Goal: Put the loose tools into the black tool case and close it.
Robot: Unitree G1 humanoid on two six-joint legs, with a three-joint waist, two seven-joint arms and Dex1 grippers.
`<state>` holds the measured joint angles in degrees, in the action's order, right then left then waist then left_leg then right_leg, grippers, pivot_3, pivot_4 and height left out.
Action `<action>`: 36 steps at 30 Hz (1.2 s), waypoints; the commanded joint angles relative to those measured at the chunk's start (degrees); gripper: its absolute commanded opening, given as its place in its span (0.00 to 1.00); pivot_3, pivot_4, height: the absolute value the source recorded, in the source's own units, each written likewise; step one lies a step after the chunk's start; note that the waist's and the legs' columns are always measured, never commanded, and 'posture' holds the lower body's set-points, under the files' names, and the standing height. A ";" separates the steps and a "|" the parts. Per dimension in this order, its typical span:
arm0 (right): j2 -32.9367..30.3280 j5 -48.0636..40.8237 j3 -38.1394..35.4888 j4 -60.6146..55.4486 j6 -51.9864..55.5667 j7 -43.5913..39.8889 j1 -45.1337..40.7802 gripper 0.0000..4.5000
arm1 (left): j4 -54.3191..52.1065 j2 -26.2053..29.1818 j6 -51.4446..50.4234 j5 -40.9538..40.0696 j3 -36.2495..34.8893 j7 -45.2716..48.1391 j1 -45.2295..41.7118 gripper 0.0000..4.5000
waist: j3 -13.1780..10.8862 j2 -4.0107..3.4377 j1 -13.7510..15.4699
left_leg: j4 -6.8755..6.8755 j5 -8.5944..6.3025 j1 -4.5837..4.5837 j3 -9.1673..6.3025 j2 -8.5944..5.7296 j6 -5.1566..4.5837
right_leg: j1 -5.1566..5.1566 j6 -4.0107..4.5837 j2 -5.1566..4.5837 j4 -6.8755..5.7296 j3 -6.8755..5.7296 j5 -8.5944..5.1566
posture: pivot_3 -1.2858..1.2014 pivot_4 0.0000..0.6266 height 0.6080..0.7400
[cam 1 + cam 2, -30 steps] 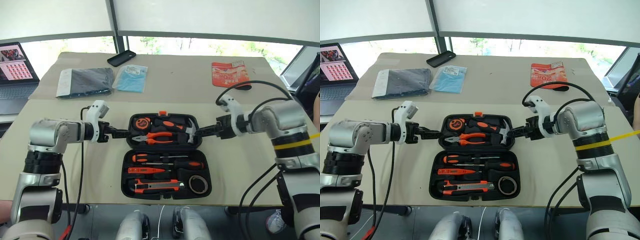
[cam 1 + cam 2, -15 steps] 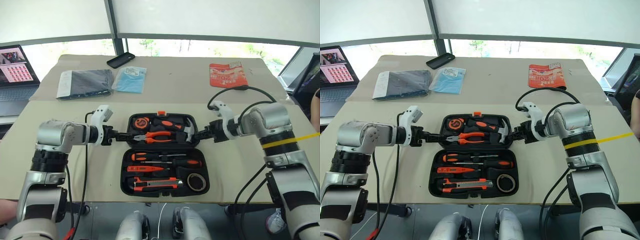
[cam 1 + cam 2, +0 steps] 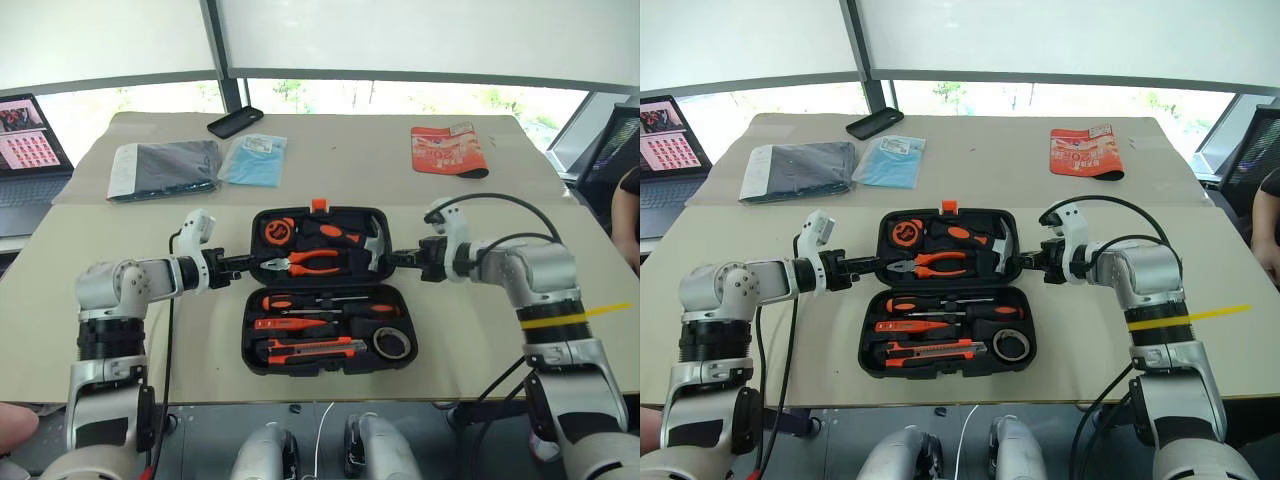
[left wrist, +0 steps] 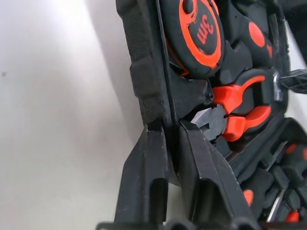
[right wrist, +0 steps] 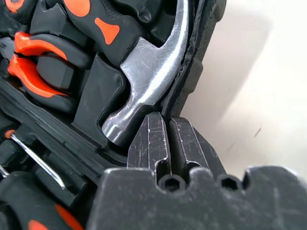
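You see the black tool case (image 3: 325, 290) lying open near the front edge of the bench (image 3: 520, 200), its lid half toward the far side and tilted up a little. Your left end effector (image 3: 246, 263) is clamped on the left rim of that lid, one finger (image 4: 146, 177) outside the wall and the other inside, beside the pliers (image 3: 308, 263). Your right end effector (image 3: 393, 260) is closed on the right rim of the lid, just beside the hammer (image 5: 151, 81) head.

In the near half of the case you find the two screwdrivers (image 3: 320, 300), the tester screwdriver (image 3: 290, 323), the utility knife (image 3: 312, 347) and the tape roll (image 3: 393, 343), each lying in its recess. The tape measure (image 3: 277, 231) sits in the lid's far left corner.

Toward the far edge of the bench lie a black phone (image 3: 235, 122), a blue packet (image 3: 253, 160) and a red packet (image 3: 447, 150).
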<state>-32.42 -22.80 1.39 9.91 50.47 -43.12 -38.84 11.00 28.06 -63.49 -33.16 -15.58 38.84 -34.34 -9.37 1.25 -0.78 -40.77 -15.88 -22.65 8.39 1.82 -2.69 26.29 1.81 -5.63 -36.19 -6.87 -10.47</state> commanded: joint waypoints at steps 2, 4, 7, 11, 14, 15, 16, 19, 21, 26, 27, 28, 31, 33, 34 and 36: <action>-1.75 4.43 -3.98 -8.24 -25.67 -2.37 6.11 0.00 | -6.21 -0.18 22.92 0.82 -4.31 6.42 4.71 0.12 | 0.00 0.00 0.06 | 0.04 0.05 -0.05 0.00 0.04 -0.04 | 0.03 0.03 0.02 0.06 -0.02 0.01 | 0.52 0.24 1.00; -3.19 8.39 -2.38 -8.61 -35.56 -3.28 9.92 0.00 | -7.15 0.01 33.62 3.69 -2.66 9.97 8.25 0.12 | 0.00 -0.01 0.16 | 0.07 0.06 -0.07 0.02 0.05 -0.07 | 0.05 0.24 0.03 0.11 -0.05 0.13 | 0.52 0.24 1.00; -5.13 14.72 -1.40 -8.98 -54.11 -3.80 17.27 0.00 | -8.74 0.06 46.83 6.65 -0.98 15.70 15.73 0.12 | 0.00 -0.02 0.44 | 0.14 0.04 -0.09 0.05 -0.03 -0.14 | 0.04 0.37 0.12 0.23 -0.04 0.18 | 0.52 0.24 1.00; -6.55 20.98 -0.36 -6.98 -71.90 -2.19 24.62 0.00 | -9.10 0.55 58.17 9.52 -0.01 18.65 22.20 0.12 | 0.00 -0.01 0.45 | 0.15 -0.10 -0.08 0.15 -0.03 -0.37 | 0.00 0.19 0.12 0.38 -0.04 0.08 | 0.52 0.24 1.00; -6.66 24.73 0.64 -4.62 -78.26 -0.16 26.37 0.00 | -7.46 0.83 62.87 10.51 0.23 19.42 24.43 0.12 | 0.00 -0.01 0.46 | 0.14 -0.11 0.01 0.17 0.01 -0.37 | -0.06 -0.05 0.12 0.40 -0.02 -0.07 | 0.52 0.24 1.00; -6.39 25.77 0.86 -4.27 -79.08 0.81 26.47 0.00 | -7.00 0.71 63.47 10.40 0.15 19.48 25.42 0.12 | 0.00 -0.01 0.43 | 0.14 -0.12 0.02 0.16 0.03 -0.38 | -0.07 -0.07 0.10 0.40 -0.01 -0.08 | 0.52 0.24 1.00; -6.20 26.68 0.97 -3.87 -80.33 1.73 26.37 0.00 | -6.86 0.57 63.88 10.17 0.03 19.51 26.24 0.12 | 0.00 -0.01 0.28 | 0.14 -0.18 0.04 0.16 0.07 -0.26 | -0.07 -0.07 0.07 0.39 0.01 -0.09 | 0.52 0.24 1.00; -6.01 27.29 1.52 -2.06 -80.94 2.59 25.24 0.00 | -7.94 1.06 59.70 7.30 -0.37 19.15 27.11 0.12 | -0.01 -0.01 0.07 | 0.14 -0.44 0.35 0.16 0.15 -0.29 | -0.20 -0.08 -0.10 0.20 0.13 -0.08 | 0.52 0.24 1.00; -5.94 27.03 2.01 -0.46 -80.20 2.22 23.92 0.00 | -9.12 2.65 57.16 6.25 -0.07 20.20 27.26 0.23 | -0.01 0.00 0.12 | 0.14 -0.46 0.37 0.10 0.19 -0.25 | -0.19 -0.08 -0.05 0.12 0.10 -0.08 | 0.52 0.24 1.00; -5.40 26.59 2.99 1.77 -79.92 2.16 21.27 0.00 | -10.01 1.82 59.46 7.39 0.41 17.27 26.50 0.56 | 0.00 -0.01 0.08 | 0.15 -0.21 0.37 0.09 0.28 -0.60 | -0.16 -0.05 0.11 0.10 0.10 -0.09 | 0.52 0.24 1.00; -5.24 26.54 3.18 1.97 -79.90 2.20 20.98 0.00 | -10.60 1.24 59.08 7.01 0.82 16.69 26.21 0.60 | 0.00 -0.01 0.09 | 0.15 -0.20 0.35 0.09 0.28 -0.61 | -0.16 -0.04 0.10 0.11 0.14 -0.09 | 0.52 0.24 1.00; -5.09 26.44 3.35 2.04 -79.78 2.16 20.79 0.00 | -11.02 0.72 59.22 7.19 1.36 16.19 25.87 0.60 | 0.00 -0.01 0.11 | 0.15 -0.19 0.34 0.10 0.28 -0.60 | -0.16 -0.03 0.09 0.12 0.16 -0.08 | 0.52 0.24 1.00; -5.03 26.30 3.65 2.00 -79.86 1.77 20.66 0.00 | -11.59 -0.63 60.10 8.48 3.07 14.85 24.65 0.60 | 0.00 -0.01 0.12 | 0.14 -0.06 0.30 0.15 0.27 -0.38 | -0.17 -0.02 0.07 0.16 0.17 -0.07 | 0.52 0.24 1.00; -5.27 26.26 3.64 2.12 -80.02 1.56 20.78 0.00 | -10.59 -1.38 60.79 9.34 3.85 13.73 23.21 0.60 | 0.00 0.00 0.10 | 0.14 -0.07 0.29 0.18 0.25 -0.39 | -0.17 -0.02 0.09 0.19 0.18 -0.07 | 0.52 0.24 1.00; -5.38 26.22 3.64 2.18 -80.06 1.47 20.81 0.00 | -9.72 -1.57 61.02 9.65 4.21 13.39 22.43 0.60 | 0.00 0.00 0.08 | 0.15 -0.07 0.28 0.19 0.25 -0.39 | -0.17 -0.02 0.09 0.20 0.19 -0.07 | 0.52 0.24 1.00; -5.69 26.23 3.59 2.11 -80.41 1.30 20.88 0.00 | -7.79 -1.69 61.84 10.43 4.97 13.21 21.06 0.60 | 0.00 0.00 0.06 | 0.15 -0.08 0.29 0.20 0.25 -0.40 | -0.17 -0.02 0.10 0.20 0.20 -0.07 | 0.52 0.24 1.00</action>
<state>-37.54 3.61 4.50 13.47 -28.43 -40.85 -17.39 2.51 26.32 -3.47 -23.24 -10.85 52.36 -12.37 -9.37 1.25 -0.72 -40.62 -15.95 -22.34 8.59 2.07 -3.09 26.13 1.79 -5.52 -35.99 -6.66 -10.54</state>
